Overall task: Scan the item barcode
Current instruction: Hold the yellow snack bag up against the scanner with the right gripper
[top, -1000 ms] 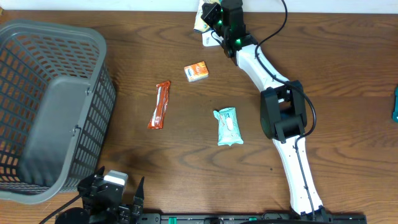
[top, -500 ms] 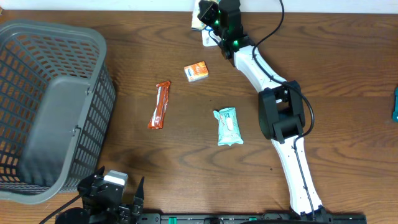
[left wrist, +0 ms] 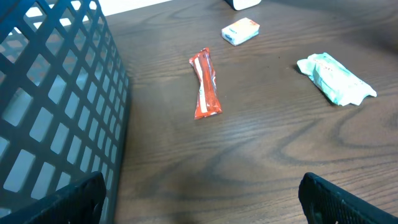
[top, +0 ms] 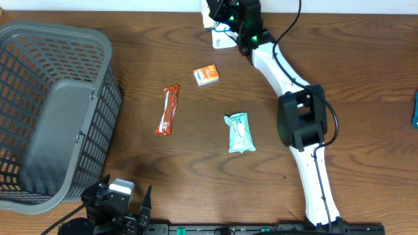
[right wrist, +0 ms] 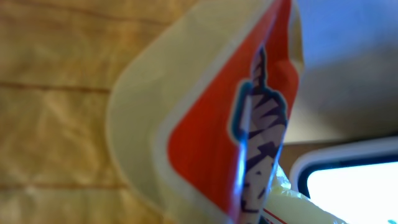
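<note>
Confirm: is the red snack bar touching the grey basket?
Apart. Overhead view shows bare wood between the red snack bar and the grey basket; left wrist view shows the same gap.

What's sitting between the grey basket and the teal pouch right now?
Only the orange snack bar, lying flat on the wood between the basket and the teal pouch; the overhead view shows it.

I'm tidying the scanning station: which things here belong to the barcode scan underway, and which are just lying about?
In the job: right pincer; cream-and-orange packet it grips; white device, probably the scanner.
Lying about: small orange box; red snack bar; teal wipes pack; grey basket.
</note>
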Tool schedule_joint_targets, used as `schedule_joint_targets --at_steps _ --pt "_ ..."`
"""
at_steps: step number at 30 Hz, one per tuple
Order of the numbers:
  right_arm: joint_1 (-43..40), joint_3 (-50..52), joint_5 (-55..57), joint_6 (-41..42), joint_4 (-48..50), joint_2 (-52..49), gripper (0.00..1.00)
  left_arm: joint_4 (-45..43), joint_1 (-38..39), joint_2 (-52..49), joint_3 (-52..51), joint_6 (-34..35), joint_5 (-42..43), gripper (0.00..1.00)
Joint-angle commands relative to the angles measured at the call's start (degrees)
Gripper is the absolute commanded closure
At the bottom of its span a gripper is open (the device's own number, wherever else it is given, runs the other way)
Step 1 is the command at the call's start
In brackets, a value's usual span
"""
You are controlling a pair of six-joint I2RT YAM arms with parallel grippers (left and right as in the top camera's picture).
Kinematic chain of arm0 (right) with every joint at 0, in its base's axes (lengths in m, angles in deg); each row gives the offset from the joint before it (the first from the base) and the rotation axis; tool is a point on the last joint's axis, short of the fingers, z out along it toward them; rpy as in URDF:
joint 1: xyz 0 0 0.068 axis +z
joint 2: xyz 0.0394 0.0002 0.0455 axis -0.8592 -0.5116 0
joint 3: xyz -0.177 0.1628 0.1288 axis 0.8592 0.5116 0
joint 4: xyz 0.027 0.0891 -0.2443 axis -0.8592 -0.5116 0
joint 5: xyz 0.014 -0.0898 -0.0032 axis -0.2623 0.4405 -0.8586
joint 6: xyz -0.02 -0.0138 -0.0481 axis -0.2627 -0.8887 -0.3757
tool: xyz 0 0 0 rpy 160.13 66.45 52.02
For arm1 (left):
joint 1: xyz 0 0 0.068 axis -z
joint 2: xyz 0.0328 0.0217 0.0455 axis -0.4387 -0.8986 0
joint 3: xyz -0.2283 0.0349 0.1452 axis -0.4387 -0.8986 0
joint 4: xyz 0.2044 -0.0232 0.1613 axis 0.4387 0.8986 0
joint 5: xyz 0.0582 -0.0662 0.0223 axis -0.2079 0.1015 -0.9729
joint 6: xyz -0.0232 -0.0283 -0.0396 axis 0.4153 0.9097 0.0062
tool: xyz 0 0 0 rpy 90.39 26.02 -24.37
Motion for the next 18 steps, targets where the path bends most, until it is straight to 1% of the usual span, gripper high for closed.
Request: schedule_joint_targets --at_steps 1,2,4,5,6,9,11,14,15,16,17,18 --pt "-1.2 -0.9 -4.5 -2.3 0.4 3.6 0.99 -0.2 -0.3 0.1 0.2 -0.3 0.7 0.02" --pt "-1.9 -0.9 -8.6 -2.1 0.8 3.6 0.99 -0.2 -0.3 0.1 0.2 -0.3 0.7 0.02" --pt "-2.7 -0.9 -11.3 0.3 1.0 3.6 0.99 -0.2 -0.3 0.1 0.2 -0.3 0.7 0.02" --pt "-3.5 -0.9 -13.3 2.4 -0.4 3.6 0.99 -0.2 -0.3 0.1 0.2 -0.3 0.7 0.02" --pt "-3.8 -0.9 -14.6 2.6 -1.5 3.6 0.99 -0.2 -0.3 0.1 0.2 -0.3 0.7 0.02" --pt "-5.5 -0.9 -20.2 2.1 -8.3 4.5 0.99 -0.2 -0.3 0.1 0.2 -0.3 0.7 0.02" --pt "-6.4 -0.9 -20.3 -1.9 -16.1 7.0 0.99 -0.2 -0.3 0.1 0.2 -0.3 0.7 0.02" --pt "-7.5 -0.9 -17.8 -10.0 -28.1 12.8 0.99 -0.2 -0.3 0.1 0.2 -0.3 0.7 0.02" --pt "-8.0 -0.9 -14.9 -12.8 -33.8 15.9 0.99 -0.2 -0.3 0.1 0.2 -0.3 0.7 0.02" --pt "-8.6 -0.9 -8.2 -15.5 -41.4 19.8 0.99 -0.2 -0.3 0.1 0.2 -0.3 0.7 0.01" --pt "-9.1 -0.9 -1.7 -16.7 -46.7 22.5 0.99 -0.2 -0.3 0.1 0.2 -0.3 0.7 0.02" --pt "-9.7 -0.9 8.1 -17.0 -53.1 25.6 0.99 -0.2 -0.3 0.1 0.2 -0.3 0.7 0.02"
